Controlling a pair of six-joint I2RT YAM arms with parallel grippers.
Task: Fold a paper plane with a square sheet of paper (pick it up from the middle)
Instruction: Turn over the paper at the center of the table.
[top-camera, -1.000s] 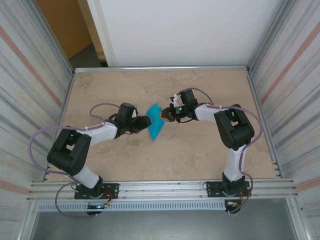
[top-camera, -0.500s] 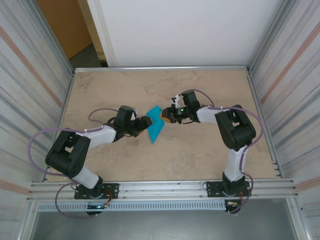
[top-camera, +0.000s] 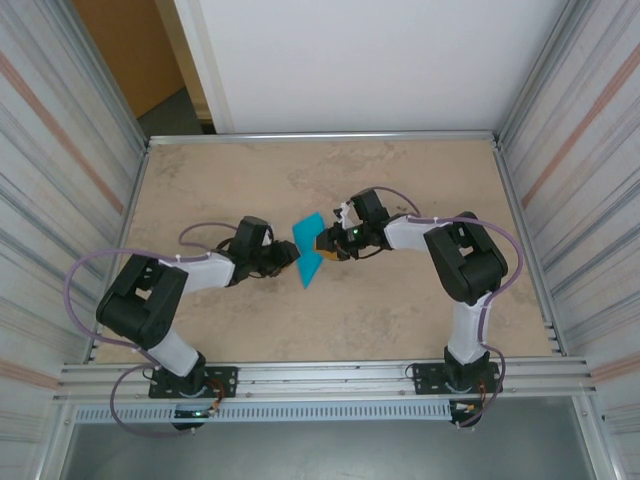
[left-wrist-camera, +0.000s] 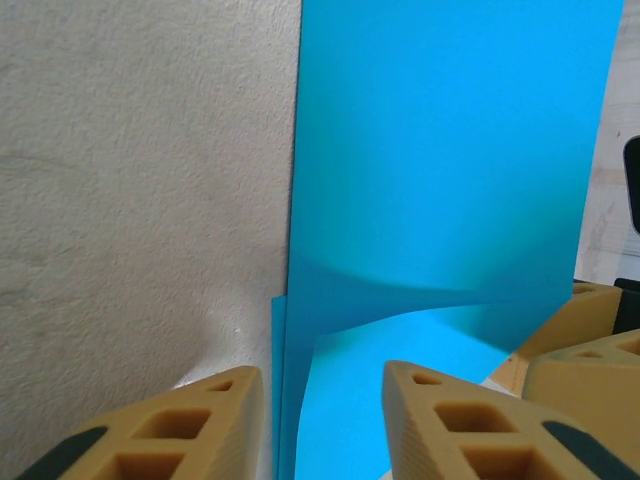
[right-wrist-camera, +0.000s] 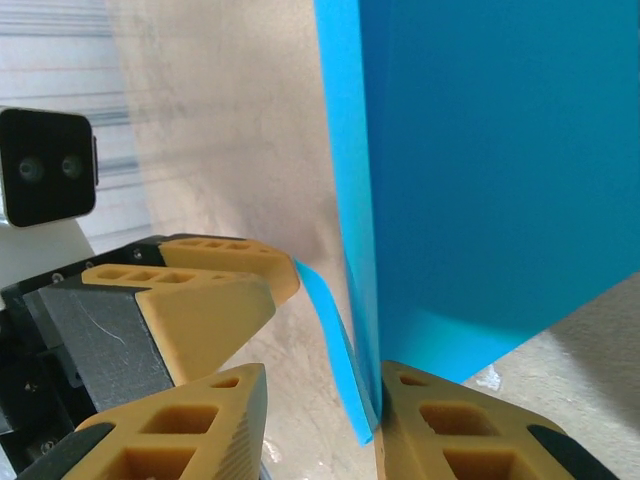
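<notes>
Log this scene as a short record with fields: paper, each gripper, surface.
paper: thin teal-blue sheet of paper, folded into layers, one flap curling
position: between both grippers, mid-table
left gripper: open, paper edge in the gap
right gripper: open, paper layers in the gap
surface: beige mottled table

Top view: I look down from high above and behind the arm bases (top-camera: 185, 382), which sit at the bottom of the frame, with the whole surface (top-camera: 400, 310) in view.
Left wrist view: I ride just behind the left hand (left-wrist-camera: 320, 390), its fingers (left-wrist-camera: 470, 430) along the bottom edge, very near the teal paper (left-wrist-camera: 450, 150).
Right wrist view: equally close, behind the right hand (right-wrist-camera: 320, 400), facing back at the left hand (right-wrist-camera: 190, 300) at centre left.
Shared: both wrist views catch the same paper from opposite sides; the right hand's fingers (left-wrist-camera: 590, 375) edge into the left view's lower right.
</notes>
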